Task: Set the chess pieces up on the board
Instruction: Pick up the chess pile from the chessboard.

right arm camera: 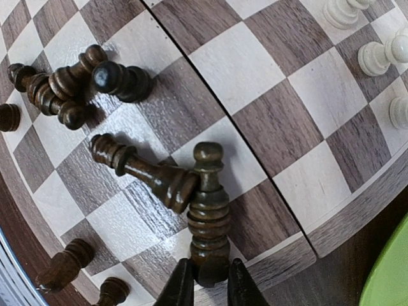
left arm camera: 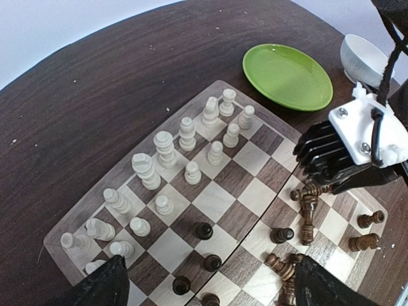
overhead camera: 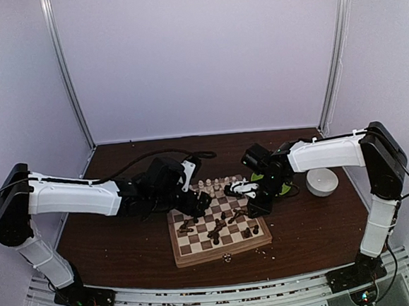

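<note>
Both arms reach forward. The left gripper (left arm camera: 210, 284) stands wide open; the right gripper (right arm camera: 210, 290) pinches 1 dark chess piece (right arm camera: 207, 217) between its 2 fingers.

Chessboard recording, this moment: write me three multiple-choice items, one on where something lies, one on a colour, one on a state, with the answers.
1. The green plate lies: A beside the board, near the white bowl; B inside the bowl; C under the left arm.
2. The piece in the right pincer is: A pale cream; B green; C dark brown.
3. The left pincer is: A shut on a pale piece; B open and empty; C shut on the plate.
Answers: 1 A, it sits just off the board's corner; 2 C, brown wood shows between the fingers; 3 B, its fingers stand wide apart with nothing between them.
</note>
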